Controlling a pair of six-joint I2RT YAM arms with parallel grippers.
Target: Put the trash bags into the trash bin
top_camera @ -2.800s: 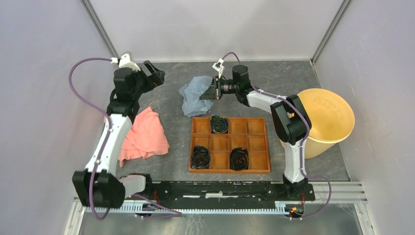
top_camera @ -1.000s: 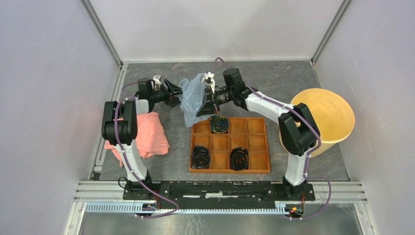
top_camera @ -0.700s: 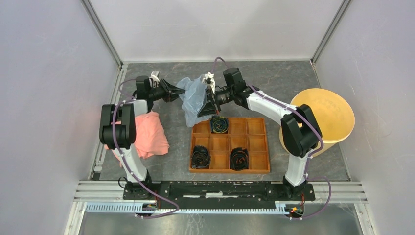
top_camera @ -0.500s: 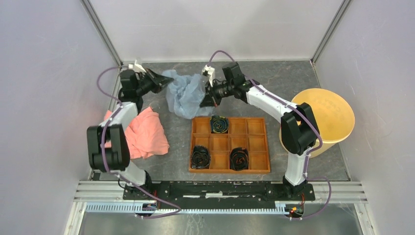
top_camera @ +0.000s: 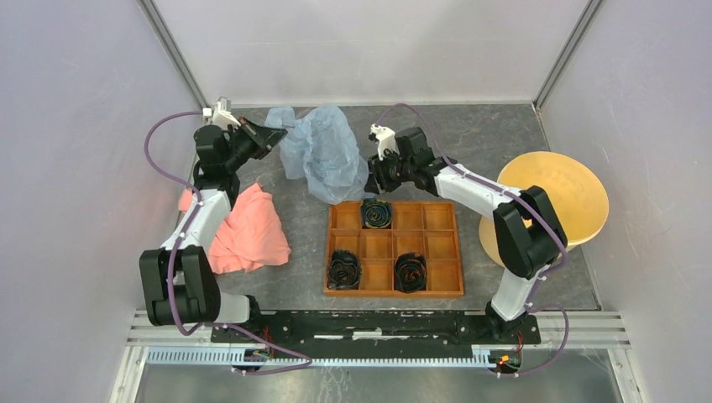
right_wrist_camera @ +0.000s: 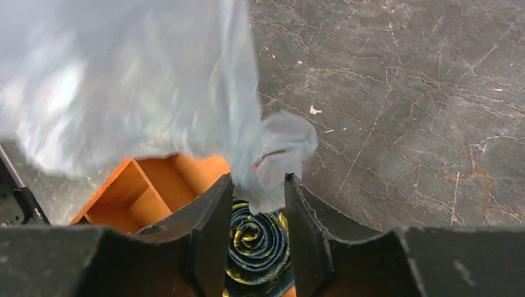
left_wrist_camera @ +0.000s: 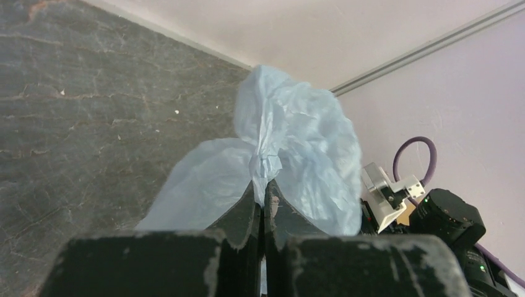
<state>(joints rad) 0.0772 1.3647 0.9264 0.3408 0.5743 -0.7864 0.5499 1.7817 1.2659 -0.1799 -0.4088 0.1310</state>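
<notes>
The trash bag (top_camera: 323, 151), a pale blue translucent film, lies spread at the back of the table, between the two grippers. My left gripper (top_camera: 273, 133) is shut on its left edge. In the left wrist view the film (left_wrist_camera: 297, 142) bunches out from between the closed jaws of that gripper (left_wrist_camera: 263, 185). My right gripper (top_camera: 372, 178) is open at the bag's right side. In the right wrist view a crumpled corner of the bag (right_wrist_camera: 275, 154) hangs loose between the parted jaws of this gripper (right_wrist_camera: 258, 182). The yellow-tan trash bin (top_camera: 554, 201) sits at the far right, leaning, behind the right arm's elbow.
An orange compartmented tray (top_camera: 441, 252) lies in the middle, with three rolled dark ties (top_camera: 376, 212); one tie (right_wrist_camera: 257, 241) is right below the right gripper. A salmon-pink cloth (top_camera: 243, 231) lies at the left. Walls close the table in on three sides.
The left gripper shut on the bag and drew it left and back, spreading it out. The right gripper opened and let the film go. The bin has not moved.
</notes>
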